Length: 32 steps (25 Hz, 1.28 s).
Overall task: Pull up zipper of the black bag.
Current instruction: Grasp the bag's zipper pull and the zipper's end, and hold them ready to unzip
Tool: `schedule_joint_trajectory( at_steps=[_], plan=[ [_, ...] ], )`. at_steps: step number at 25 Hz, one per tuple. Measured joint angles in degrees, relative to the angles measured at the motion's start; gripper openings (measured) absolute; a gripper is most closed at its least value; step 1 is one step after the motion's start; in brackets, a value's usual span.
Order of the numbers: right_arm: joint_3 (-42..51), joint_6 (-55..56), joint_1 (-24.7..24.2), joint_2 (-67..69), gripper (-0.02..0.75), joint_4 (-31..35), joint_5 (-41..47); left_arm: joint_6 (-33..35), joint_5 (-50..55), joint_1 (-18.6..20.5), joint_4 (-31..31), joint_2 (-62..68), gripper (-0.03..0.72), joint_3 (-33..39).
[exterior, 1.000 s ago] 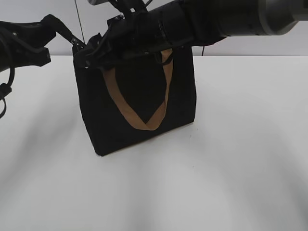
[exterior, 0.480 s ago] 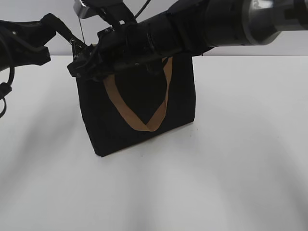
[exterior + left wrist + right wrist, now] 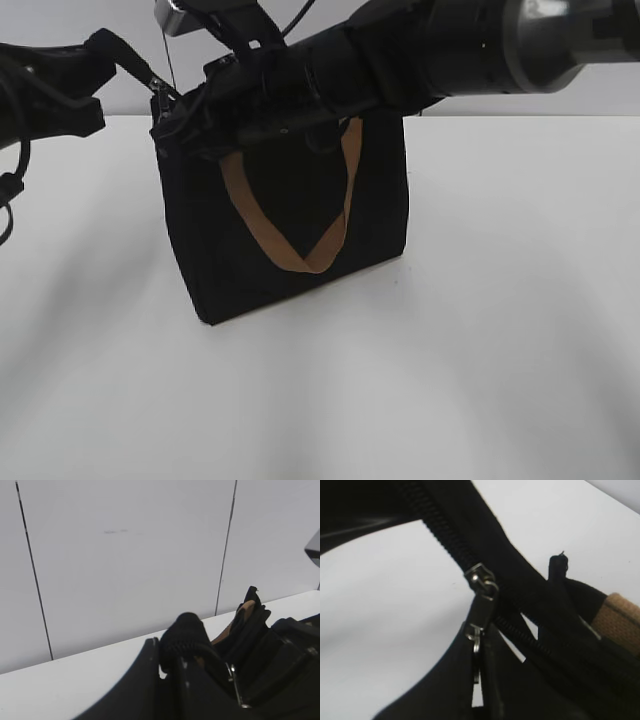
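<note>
1. Boxy black fabric bag [image 3: 290, 230] with a tan webbing strap handle [image 3: 290, 250] stands upright on the white tabletop [image 3: 500, 330].
2. Right fingers [image 3: 480, 680] pinch the small silvery metal pull [image 3: 481, 605] of the thin black zipper [image 3: 440, 527]; the slider sits just above the fingertips, near the bag's left top corner.
3. Left fingers [image 3: 155, 80] touch that same corner from the left; they are pressed together.
4. Zipper teeth run away from the right fingers along the bag's top edge.
</note>
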Motion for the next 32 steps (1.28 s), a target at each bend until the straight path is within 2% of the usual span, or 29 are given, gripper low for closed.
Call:
schedule_joint_trajectory(
  at_steps=[6, 12, 17, 23, 32],
  plan=[
    [0.0, 3.6, -0.5, -2.4, -0.015, -2.5, 3.2, 0.0, 8.1, 0.0, 0.0, 0.0, 0.027, 0.0],
    [0.0, 8.7, -3.9, -5.4, -0.015, -4.8, 9.3, 0.0, 18.0, 0.0, 0.0, 0.0, 0.027, 0.0],
    [0.0, 12.5, -6.6, -5.4, -0.015, -7.9, 12.7, 0.0, 20.3, -0.1, 0.3, 0.0, 0.027, -0.1],
    [0.0, 15.6, -9.7, -5.4, -0.015, -14.7, 13.5, 0.0, 23.8, -0.1, 0.3, 0.0, 0.027, -0.1],
    [0.0, 15.8, -15.6, -5.4, -0.015, -20.7, 11.5, 0.0, 26.8, 3.0, -1.6, 0.0, 0.027, -0.1]
  ],
)
